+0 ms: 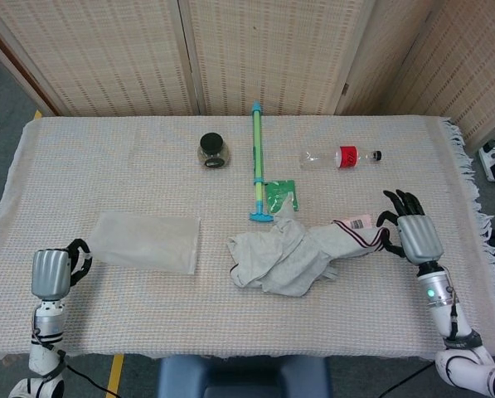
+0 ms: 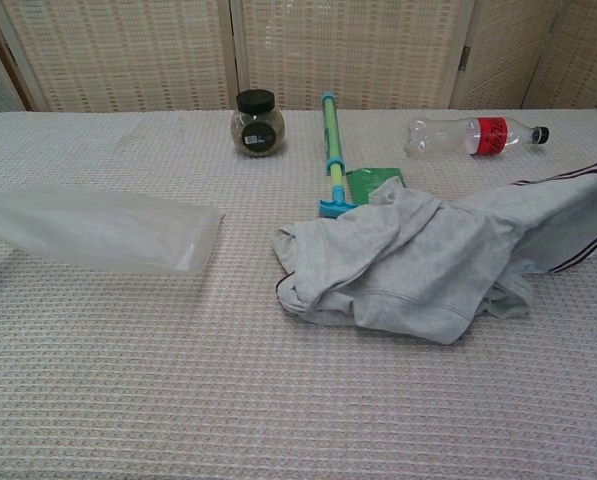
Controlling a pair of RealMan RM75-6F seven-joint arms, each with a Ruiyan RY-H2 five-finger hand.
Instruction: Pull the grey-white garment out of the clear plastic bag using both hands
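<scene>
The grey-white garment (image 1: 284, 259) lies crumpled at the table's middle, fully outside the bag, and spreads wide in the chest view (image 2: 418, 265). My right hand (image 1: 414, 236) pinches its dark-striped hem (image 1: 370, 240) at the right and holds that end stretched out. The clear plastic bag (image 1: 148, 241) lies flat and empty to the left, a gap away from the garment, and reaches the frame's left edge in the chest view (image 2: 98, 232). My left hand (image 1: 53, 271) has its fingers curled on the bag's left edge. The chest view shows only a dark sliver of the right hand.
At the back of the table are a dark-lidded jar (image 1: 211, 150), a long green and blue rod (image 1: 257, 162) and a clear bottle with a red label (image 1: 340, 156). A green packet (image 1: 282, 195) and a pink-white label (image 1: 361, 220) lie just behind the garment.
</scene>
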